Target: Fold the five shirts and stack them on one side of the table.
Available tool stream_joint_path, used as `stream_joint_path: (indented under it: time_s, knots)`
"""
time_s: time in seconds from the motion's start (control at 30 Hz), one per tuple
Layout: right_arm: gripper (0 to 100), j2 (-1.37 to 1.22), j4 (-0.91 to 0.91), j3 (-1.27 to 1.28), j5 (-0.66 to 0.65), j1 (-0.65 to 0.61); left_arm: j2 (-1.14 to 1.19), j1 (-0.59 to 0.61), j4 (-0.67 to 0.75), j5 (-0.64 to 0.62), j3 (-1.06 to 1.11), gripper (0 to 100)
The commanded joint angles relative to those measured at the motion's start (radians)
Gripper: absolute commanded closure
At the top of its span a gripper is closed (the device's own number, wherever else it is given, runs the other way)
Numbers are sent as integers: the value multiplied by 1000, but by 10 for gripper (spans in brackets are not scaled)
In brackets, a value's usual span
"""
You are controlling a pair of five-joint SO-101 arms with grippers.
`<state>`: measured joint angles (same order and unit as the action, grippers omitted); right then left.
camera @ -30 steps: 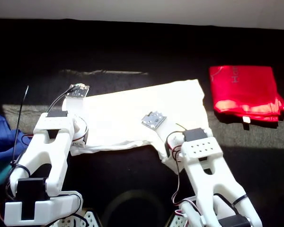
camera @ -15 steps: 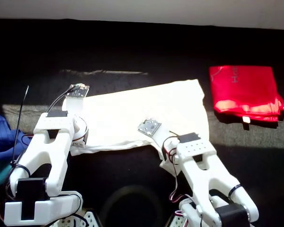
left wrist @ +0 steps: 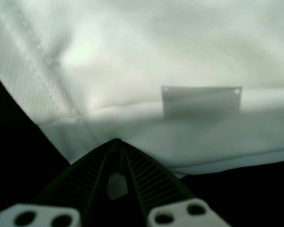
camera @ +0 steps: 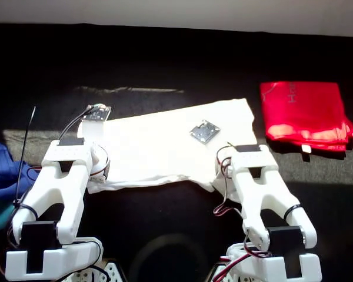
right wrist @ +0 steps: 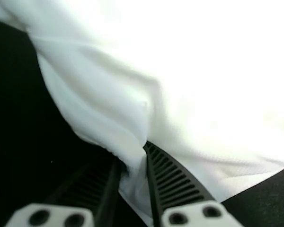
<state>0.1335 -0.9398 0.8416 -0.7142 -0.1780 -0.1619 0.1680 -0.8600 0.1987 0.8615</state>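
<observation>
A white shirt (camera: 165, 144) lies spread across the middle of the black table. My left gripper (left wrist: 116, 142) is at the shirt's left hem (left wrist: 85, 127), fingers together, with a bit of white cloth between them. My right gripper (right wrist: 132, 158) is at the shirt's near right corner, shut on a bunched fold of white shirt (right wrist: 109, 118). In the high view the right arm's wrist (camera: 205, 132) hangs over the shirt's right half and the left arm's wrist (camera: 97, 113) over its left edge. A folded red shirt (camera: 306, 114) lies at the far right.
A blue cloth (camera: 1, 169) with a bit of teal below it bunches at the table's left edge. A pale wall strip (camera: 176, 12) runs along the back. Dark table surface (camera: 165, 59) stretches behind the white shirt and between the arm bases.
The right arm's wrist first drew back toward the near edge, then swung away and to the right over the shirt. The near right corner of the shirt shifted with it. The left arm stayed still.
</observation>
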Motion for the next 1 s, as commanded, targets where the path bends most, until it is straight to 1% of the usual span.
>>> stream_joint_path:
  time_s: [0.0, 0.13, 0.23, 0.47, 0.57, 0.63, 0.73, 0.77, 0.87, 0.97]
  knots:
    - [991, 54, -91, -56, -11, 7, 1, -4, 12, -5, 2, 991]
    - [991, 134, -154, -191, -8, 7, 1, -4, 12, -5, 2, 991]
    - [991, 108, -150, -306, -6, 7, 1, -4, 12, -5, 2, 991]
    - [991, -160, -148, -607, -6, 1, 1, -4, 12, -5, 2, 991]
    - [967, -300, -156, -725, -5, -4, 1, -4, 12, -5, 2, 991]
    - [912, -375, -156, -792, 37, -4, 1, -4, 12, -5, 2, 991]
    - [804, -446, -150, -897, 153, 1, 1, -4, 12, -5, 2, 991]
    - [789, -466, -148, -929, 193, 1, 1, -4, 12, -5, 2, 991]
    - [797, -524, -148, -1023, 293, -2, 1, -4, 12, -5, 2, 991]
    - [800, -545, -156, -1095, 342, 5, 1, -4, 12, -5, 2, 991]
